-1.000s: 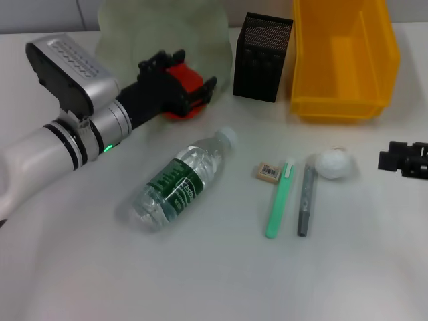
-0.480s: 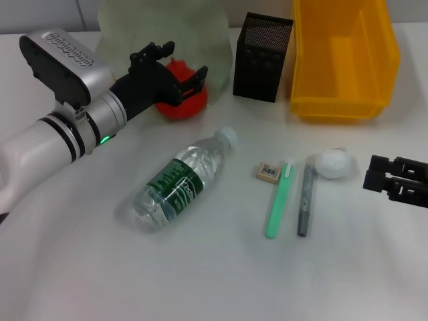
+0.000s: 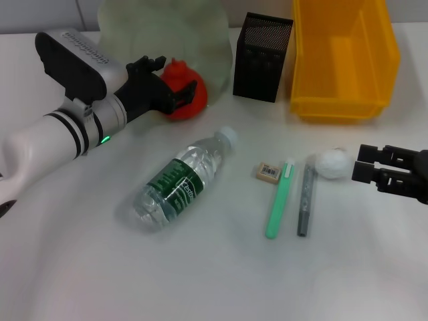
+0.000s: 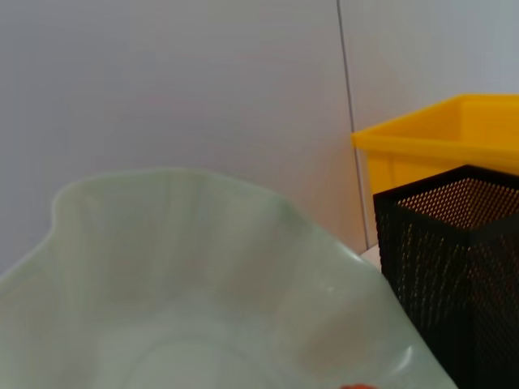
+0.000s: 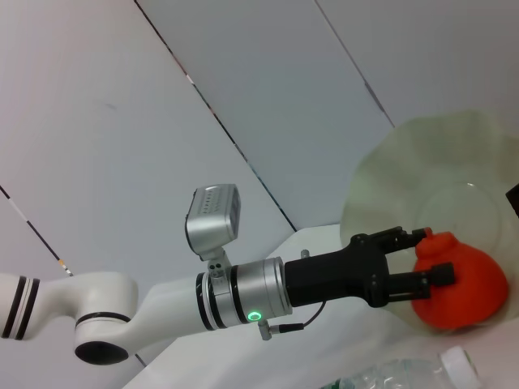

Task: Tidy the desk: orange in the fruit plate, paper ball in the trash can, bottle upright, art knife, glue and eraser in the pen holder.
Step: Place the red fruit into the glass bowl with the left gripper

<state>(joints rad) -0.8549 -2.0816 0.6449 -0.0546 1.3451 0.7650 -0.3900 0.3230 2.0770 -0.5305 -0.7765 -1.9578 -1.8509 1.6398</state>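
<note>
My left gripper (image 3: 175, 83) is open around the red-orange orange (image 3: 187, 97) at the near rim of the pale-green fruit plate (image 3: 134, 27). The right wrist view shows the orange (image 5: 458, 279) between the fingers, in front of the plate (image 5: 438, 170). My right gripper (image 3: 360, 162) is open, just right of the paper ball (image 3: 333, 164). The bottle (image 3: 184, 179) lies on its side on the desk (image 3: 214, 274). The eraser (image 3: 267, 172), a green stick (image 3: 279, 199) and a grey stick (image 3: 306, 199) lie beside it. The black pen holder (image 3: 262, 57) and the yellow trash can (image 3: 341, 60) stand at the back.
The left wrist view shows the plate's inside (image 4: 203, 267), the pen holder (image 4: 454, 267) and the trash can (image 4: 438, 146) against a grey wall. The pen holder stands close between the plate and the trash can.
My left gripper has moved a little down by the orange. My right gripper has come in from the right edge to just beside the paper ball.
</note>
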